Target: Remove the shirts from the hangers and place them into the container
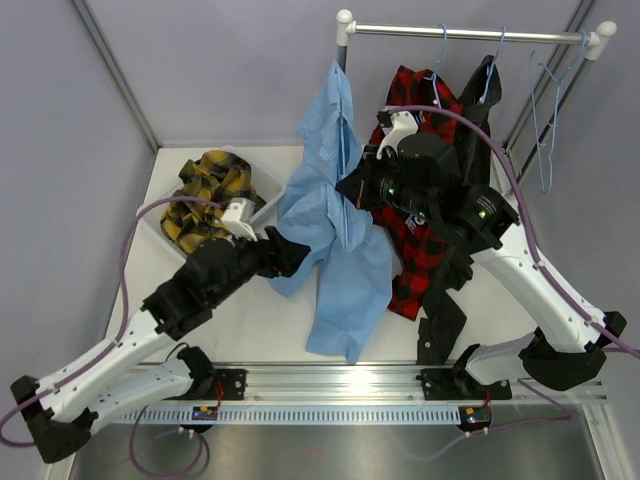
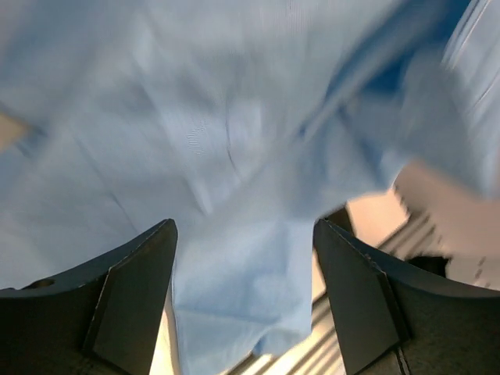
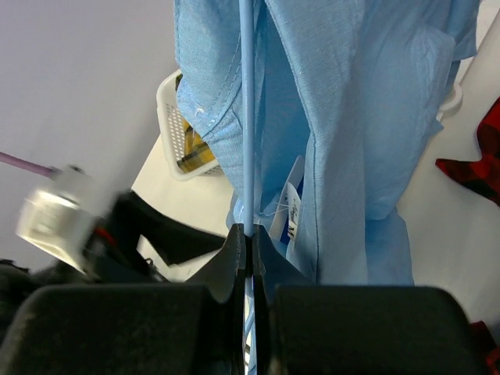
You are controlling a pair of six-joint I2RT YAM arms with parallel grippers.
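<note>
A: Where's the top view?
B: High behind both arm bases, looking down on the whole table (image 1: 260, 322).
A: And the wrists?
B: Left is pressed close to the blue shirt (image 2: 234, 141); right looks past its pincer (image 3: 250, 234) along a hanger (image 3: 248, 117) at that same shirt, tub (image 3: 173, 117) behind.

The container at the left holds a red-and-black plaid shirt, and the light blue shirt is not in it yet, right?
Not quite: the shirt in the container is the yellow-and-black plaid shirt, not a red one, as the top external view shows. The light blue shirt is indeed not in it yet.
</note>
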